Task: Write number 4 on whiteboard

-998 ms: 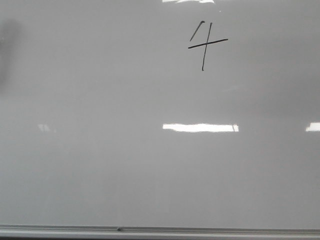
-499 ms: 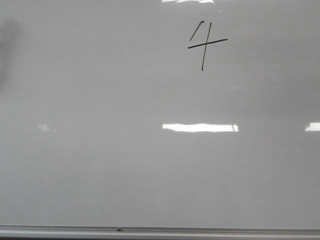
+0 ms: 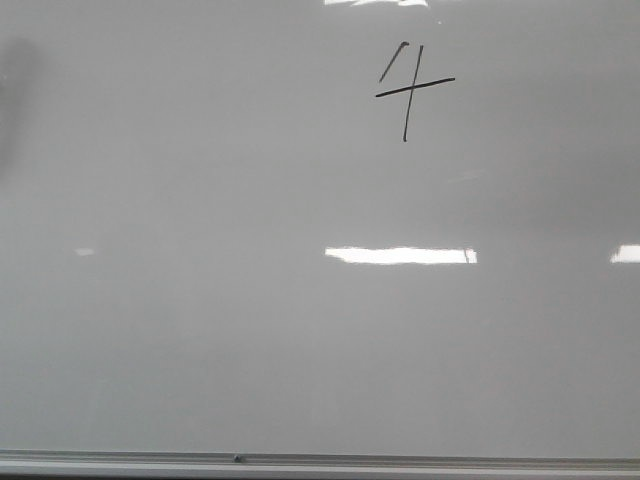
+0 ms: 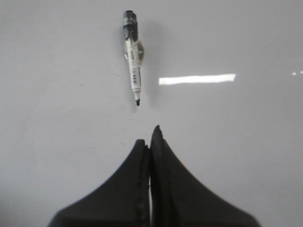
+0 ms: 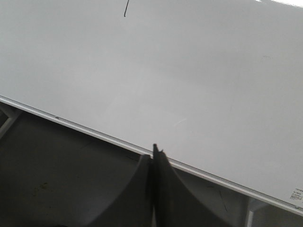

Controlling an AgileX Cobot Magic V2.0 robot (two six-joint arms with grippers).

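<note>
Left gripper [image 4: 150,137], black jaws pressed together and empty, hangs over the uncapped white-barrelled black marker [image 4: 133,56] lying loose at its 12 o'clock. Right gripper [image 5: 155,153], likewise closed and empty, sits over the grey rail. The thin black three-stroke number 4 [image 3: 410,88] stands at 1 o'clock on the glossy grey-white whiteboard [image 3: 200,330]. Writing appears complete; retreat should clear the ink.
</note>
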